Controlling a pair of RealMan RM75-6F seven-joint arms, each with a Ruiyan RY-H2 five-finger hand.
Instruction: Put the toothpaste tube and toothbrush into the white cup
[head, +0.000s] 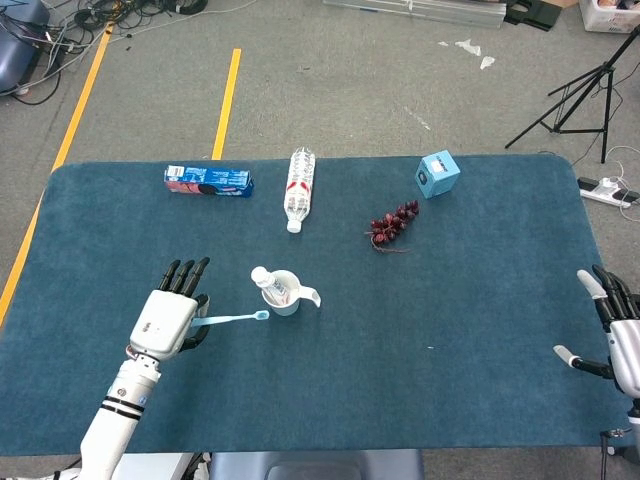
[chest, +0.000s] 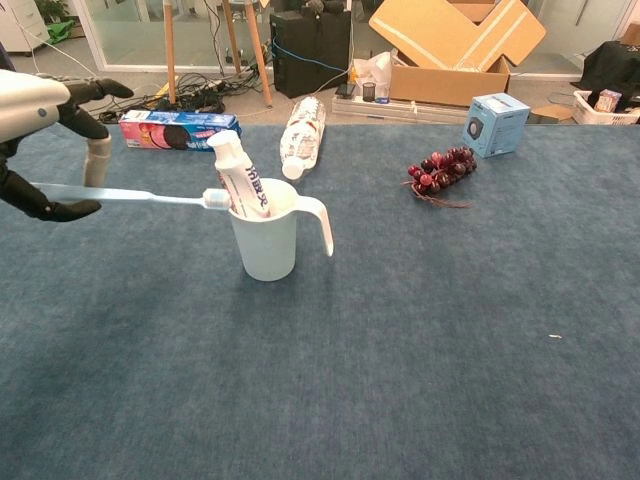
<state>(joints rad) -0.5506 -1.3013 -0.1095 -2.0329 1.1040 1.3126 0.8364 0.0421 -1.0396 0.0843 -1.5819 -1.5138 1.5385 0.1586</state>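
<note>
1. On the blue felt-covered table (head: 480, 330) the white cup (chest: 266, 238) stands upright near the left-centre, its handle pointing toward the robot's right, with the toothpaste tube (chest: 239, 176) already standing in it, cap up and leaning to the left
2. Left of the cup, the left hand (head: 171, 318) is raised above the table and pinches the handle of the pale blue toothbrush (chest: 130, 196) between thumb and a finger, the other fingers stretched out straight; the brush lies roughly level, its bristle end just at the cup's rim beside the tube
3. At the table's right edge the right hand (head: 615, 340) is held raised with fingers spread apart and nothing in them
4. Along the far side of the table lie a blue biscuit packet (head: 208, 181), a clear plastic bottle (head: 300, 187) on its side, a bunch of dark red grapes (head: 393, 224) and a small light blue box (head: 438, 173), all well apart from the cup
5. Beyond the table the grey floor carries yellow tape lines (head: 226, 96), tangled cables and a black tripod (head: 580, 95); the chest view shows open cardboard boxes (chest: 455, 50) behind
</note>
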